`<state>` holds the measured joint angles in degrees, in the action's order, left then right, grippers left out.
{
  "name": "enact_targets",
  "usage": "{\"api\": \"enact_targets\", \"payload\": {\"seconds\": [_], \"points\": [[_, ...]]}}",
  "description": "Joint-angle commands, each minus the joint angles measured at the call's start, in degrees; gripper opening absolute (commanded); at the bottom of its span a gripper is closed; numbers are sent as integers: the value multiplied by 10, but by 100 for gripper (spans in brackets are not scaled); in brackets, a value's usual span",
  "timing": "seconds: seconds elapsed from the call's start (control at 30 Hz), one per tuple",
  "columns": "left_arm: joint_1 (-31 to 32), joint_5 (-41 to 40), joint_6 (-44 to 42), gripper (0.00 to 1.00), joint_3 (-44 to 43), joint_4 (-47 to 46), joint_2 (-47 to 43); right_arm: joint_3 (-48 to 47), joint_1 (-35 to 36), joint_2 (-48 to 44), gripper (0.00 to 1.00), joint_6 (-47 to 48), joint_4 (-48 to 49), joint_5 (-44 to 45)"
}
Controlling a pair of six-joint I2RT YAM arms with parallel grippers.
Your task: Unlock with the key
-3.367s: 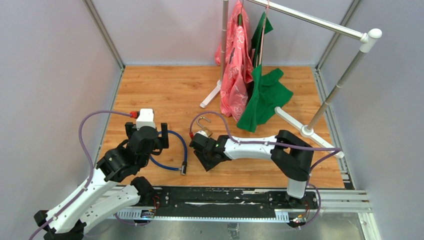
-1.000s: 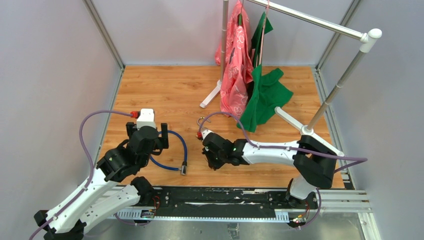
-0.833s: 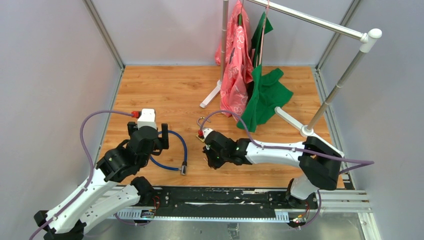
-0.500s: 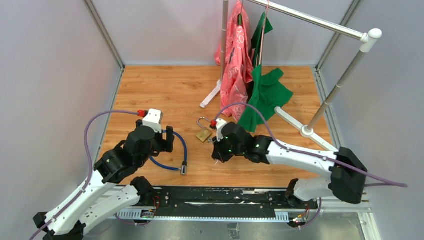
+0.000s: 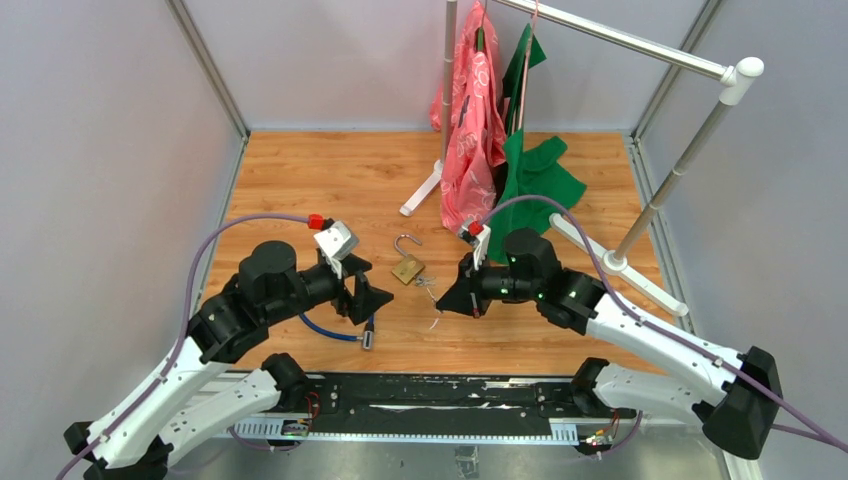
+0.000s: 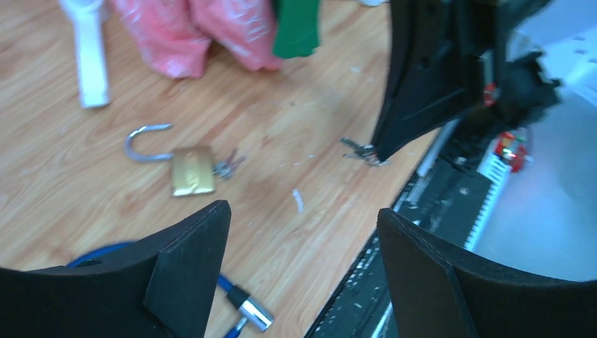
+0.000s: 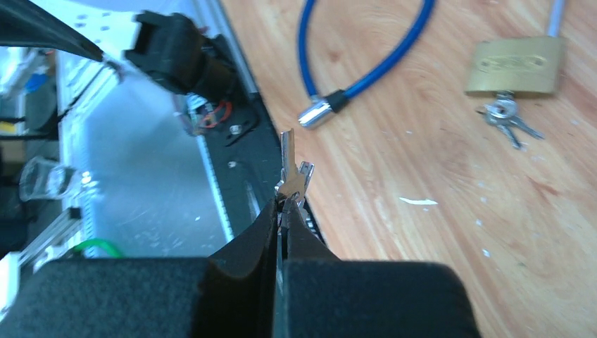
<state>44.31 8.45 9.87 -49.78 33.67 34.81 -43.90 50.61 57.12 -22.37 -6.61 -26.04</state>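
Note:
The brass padlock (image 5: 405, 269) (image 6: 191, 171) (image 7: 517, 65) lies flat on the wooden floor with its shackle (image 5: 405, 240) swung open. A small bunch of keys (image 6: 227, 165) (image 7: 507, 116) rests at its keyhole end. My right gripper (image 5: 447, 303) (image 7: 284, 204) hovers just right of the padlock, shut on a silver key (image 7: 288, 167) that sticks out past its tips. That key also shows in the left wrist view (image 6: 359, 149). My left gripper (image 5: 372, 285) (image 6: 304, 208) is open and empty, left of and nearer than the padlock.
A blue cable lock (image 5: 335, 335) (image 7: 366, 70) curls under the left gripper, its metal end (image 6: 246, 313) near the black base rail (image 5: 450, 390). A clothes rack with a pink garment (image 5: 470, 130) and a green one (image 5: 530, 190) stands behind.
The right gripper shut on a key and rose off the padlock, uncovering the open shackle. The left gripper swung round toward the padlock and narrowed slightly.

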Motion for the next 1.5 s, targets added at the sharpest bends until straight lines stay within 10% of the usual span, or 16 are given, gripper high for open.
{"api": "enact_targets", "payload": {"seconds": [0.0,0.6,1.47], "points": [[-5,186,-33,80,-31,-51,13,-4,-13,-29,0,-16,26,-128],[-4,416,-35,54,-79,-86,70,-35,-17,-32,0,-122,189,-349],[60,404,10,29,-64,-155,125,-49,-12,-10,0,-131,212,-387]]}}
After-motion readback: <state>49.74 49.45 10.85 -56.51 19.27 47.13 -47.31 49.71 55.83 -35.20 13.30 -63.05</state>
